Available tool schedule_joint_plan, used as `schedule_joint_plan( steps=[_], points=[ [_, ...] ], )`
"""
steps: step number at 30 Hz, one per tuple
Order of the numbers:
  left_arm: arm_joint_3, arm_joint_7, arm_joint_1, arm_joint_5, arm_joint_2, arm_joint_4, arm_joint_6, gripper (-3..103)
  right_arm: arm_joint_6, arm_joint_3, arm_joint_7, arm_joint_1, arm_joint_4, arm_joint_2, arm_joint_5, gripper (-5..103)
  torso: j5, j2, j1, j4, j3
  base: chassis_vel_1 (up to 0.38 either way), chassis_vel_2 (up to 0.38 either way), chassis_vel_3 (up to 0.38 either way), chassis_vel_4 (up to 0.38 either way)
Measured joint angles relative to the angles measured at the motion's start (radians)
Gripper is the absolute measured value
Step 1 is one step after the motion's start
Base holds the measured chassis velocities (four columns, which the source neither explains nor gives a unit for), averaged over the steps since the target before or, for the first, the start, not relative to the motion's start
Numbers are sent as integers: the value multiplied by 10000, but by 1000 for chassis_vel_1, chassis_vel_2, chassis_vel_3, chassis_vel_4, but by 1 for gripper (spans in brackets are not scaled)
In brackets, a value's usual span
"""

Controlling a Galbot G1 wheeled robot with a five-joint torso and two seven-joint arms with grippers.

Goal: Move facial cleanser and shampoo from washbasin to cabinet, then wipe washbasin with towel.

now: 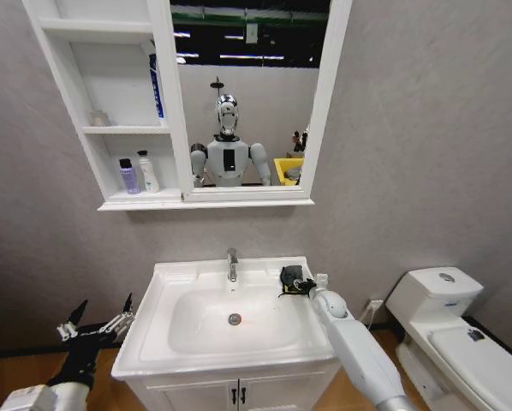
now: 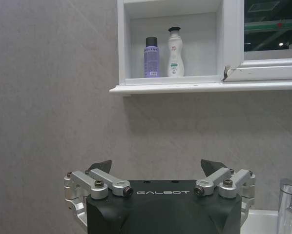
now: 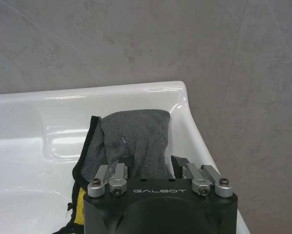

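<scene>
White washbasin [image 1: 179,342], right tool [image 3: 151,163] astride grey towel [image 3: 136,134], left tool [image 1: 98,321] open

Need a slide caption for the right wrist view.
Right gripper closing on the grey towel on the washbasin rim's back corner.

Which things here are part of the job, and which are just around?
Job: washbasin; cabinet; purple bottle and white bottle on its bottom shelf; towel at the right gripper; left gripper, open.

Around: toilet; mirror; tap.
</scene>
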Motion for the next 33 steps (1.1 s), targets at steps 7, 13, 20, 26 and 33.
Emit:
schedule_joint_plan(
  steps=[7, 13, 20, 26, 33],
  points=[
    [0, 0, 0, 0, -1, 0, 0, 100, 122, -16, -12, -48, 13, 69, -88, 16, 0, 0, 0, 1, 0, 0, 0, 0, 0],
    [0, 0, 0, 0, 0, 0, 0, 100, 175, 52, -11, -224, 150, 62, -106, 2, 0, 0, 0, 0, 0, 0, 0, 0, 0],
    [0, 1, 0, 0, 0, 0, 0, 100, 64, -8, 295, -796, 1484, -277, 50, 1, -1, 0, 0, -3, 0, 0, 0, 0, 0],
    [1, 5, 1, 0, 0, 0, 0, 100, -1272, -511, 1281, -1655, 3785, -557, 645, 1, -1, 0, 0, -1, 0, 0, 0, 0, 0],
    [0, 2, 1, 0, 0, 0, -1, 100, -2066, -1225, 2129, -2347, 4600, -467, 625, 1, 0, 1, -1, -1, 0, 0, 0, 0, 0]
  ],
)
